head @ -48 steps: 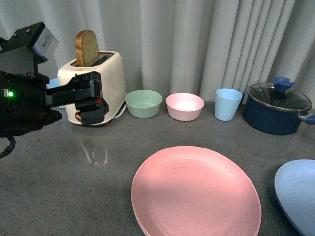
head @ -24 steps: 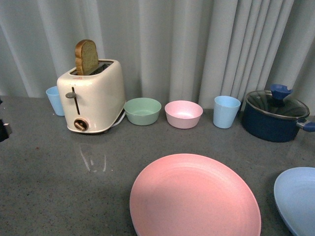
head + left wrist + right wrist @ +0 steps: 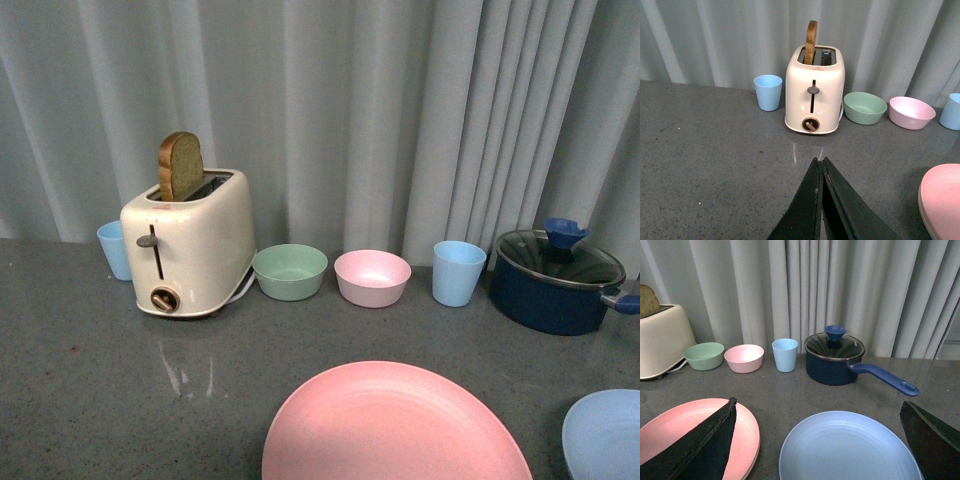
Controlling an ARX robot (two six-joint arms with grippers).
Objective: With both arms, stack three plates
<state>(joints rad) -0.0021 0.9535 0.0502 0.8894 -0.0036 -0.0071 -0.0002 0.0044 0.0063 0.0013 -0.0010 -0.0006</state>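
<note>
Pale grey pleated curtains (image 3: 400,120) hang behind a speckled dark grey countertop (image 3: 80,380).

pink plate (image 3: 395,425) flat, blue plate (image 3: 606,436) near, R

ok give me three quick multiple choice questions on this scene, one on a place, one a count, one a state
1. What stands between the small round mint-green bowl and the light blue cup beside the dark blue pot with a glass lid?
A) a glass jar
B) a small round pink bowl
C) a white mug

2. How many light blue cups stand on the grey speckled counter?
A) one
B) two
C) three

3. The black left gripper is:
A) shut, holding nothing
B) wide open
C) clamped on a plate

Answers:
1 B, it sits between them in the back row.
2 B, a second blue cup stands left of the cream toaster.
3 A, its two fingers meet in the left wrist view.
</note>
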